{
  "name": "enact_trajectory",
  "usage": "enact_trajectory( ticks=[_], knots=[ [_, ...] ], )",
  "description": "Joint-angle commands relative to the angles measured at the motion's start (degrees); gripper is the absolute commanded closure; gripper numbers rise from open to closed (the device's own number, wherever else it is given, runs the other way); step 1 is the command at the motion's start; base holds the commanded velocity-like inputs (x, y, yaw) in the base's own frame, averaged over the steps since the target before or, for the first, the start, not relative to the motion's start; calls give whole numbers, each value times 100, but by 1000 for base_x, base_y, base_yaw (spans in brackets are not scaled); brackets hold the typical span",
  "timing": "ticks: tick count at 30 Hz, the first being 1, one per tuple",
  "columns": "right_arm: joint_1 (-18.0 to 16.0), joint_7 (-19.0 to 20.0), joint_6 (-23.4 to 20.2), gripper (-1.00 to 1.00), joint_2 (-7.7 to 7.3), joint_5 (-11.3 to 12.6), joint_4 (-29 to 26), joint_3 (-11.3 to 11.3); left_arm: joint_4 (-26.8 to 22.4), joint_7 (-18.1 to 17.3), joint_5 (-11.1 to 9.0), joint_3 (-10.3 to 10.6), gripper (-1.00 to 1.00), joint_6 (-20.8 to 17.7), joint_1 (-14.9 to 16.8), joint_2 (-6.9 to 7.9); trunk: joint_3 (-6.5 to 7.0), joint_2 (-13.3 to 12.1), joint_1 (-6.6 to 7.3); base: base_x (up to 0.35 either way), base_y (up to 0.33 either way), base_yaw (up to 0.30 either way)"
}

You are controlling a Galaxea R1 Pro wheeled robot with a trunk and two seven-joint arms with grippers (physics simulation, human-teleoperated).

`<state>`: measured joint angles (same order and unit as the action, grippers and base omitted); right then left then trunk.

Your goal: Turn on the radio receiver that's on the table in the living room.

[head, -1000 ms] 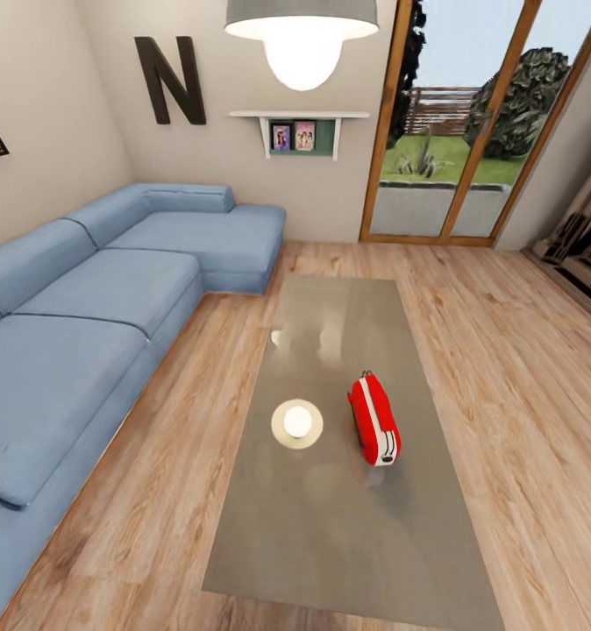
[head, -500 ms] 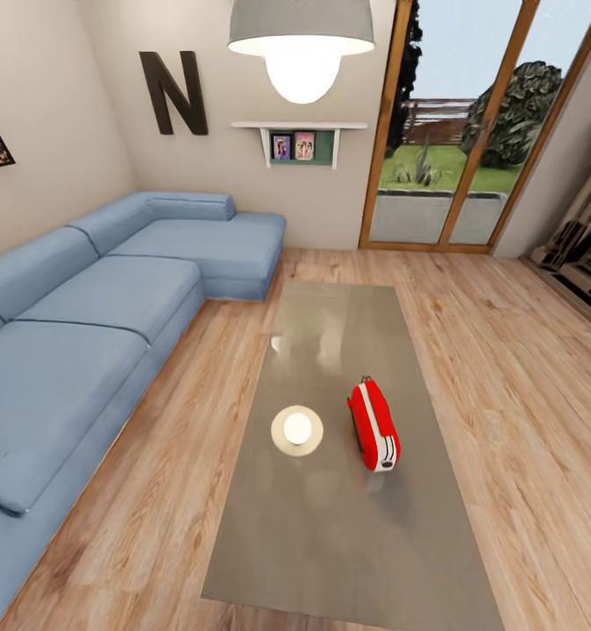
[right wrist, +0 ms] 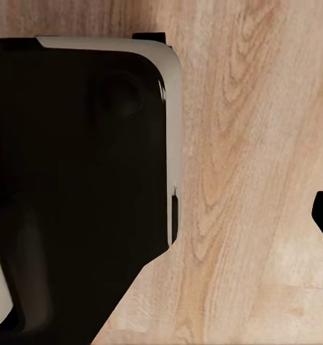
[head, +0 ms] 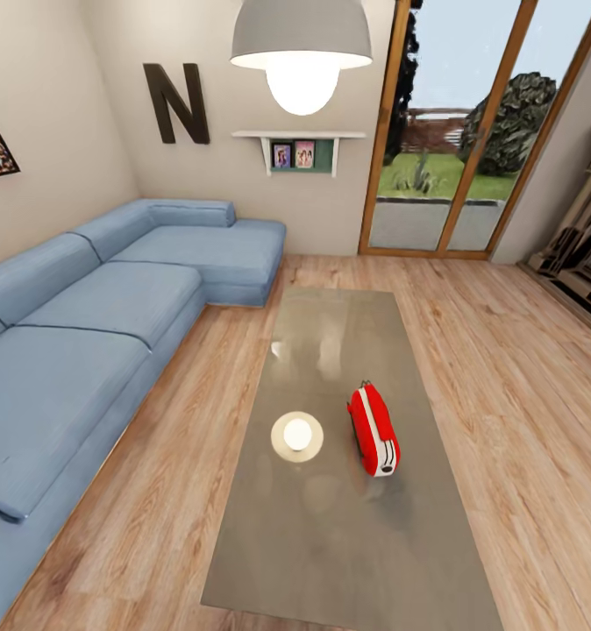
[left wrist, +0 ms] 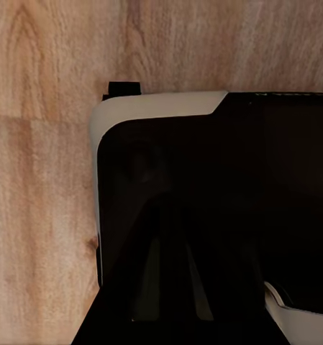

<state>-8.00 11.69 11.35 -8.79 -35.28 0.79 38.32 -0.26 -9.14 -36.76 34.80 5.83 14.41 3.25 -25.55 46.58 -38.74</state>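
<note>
Slowly the head view had tilted upward over the last second: the lamp (head: pixel 301 54), the wall letter (head: pixel 178 102) and the shelf (head: pixel 299 149) all sat lower in the picture than before, and more of the glass doors (head: pixel 453 131) showed. That was the camera moving, not the things. The red radio (head: pixel 373 429) lay on its side on the long glass surface (head: pixel 348 561), right of the middle, just beside the lamp's round reflection (head: pixel 296 436), where it had been against the surface a second before. The sofa (head: pixel 94 324) ran along the left. Both wrist views looked down at wooden floor (left wrist: pixel 46 180) past the robot's dark, white-edged body (right wrist: pixel 75 180), so neither tool's state could be told. By my judgement the arms hung low and well away from the radio, so reaching its switch would call for closing in on it.
</note>
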Motion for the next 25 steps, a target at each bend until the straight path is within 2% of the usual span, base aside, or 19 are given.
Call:
enact_trajectory(
  ticks=[1, 25],
  knots=[
    [0, 0, -15, -100, 3, 2, 0, 3, 0, 0, 1, 4, 100, -2, 0, -2, 2, 0, 0, 0, 0, 0],
    [0, 0, -71, -100, 44, 4, 0, 35, 0, 0, -1, 0, 100, 2, 0, -2, 5, 0, 0, 0, 0, 0]
  ],
)
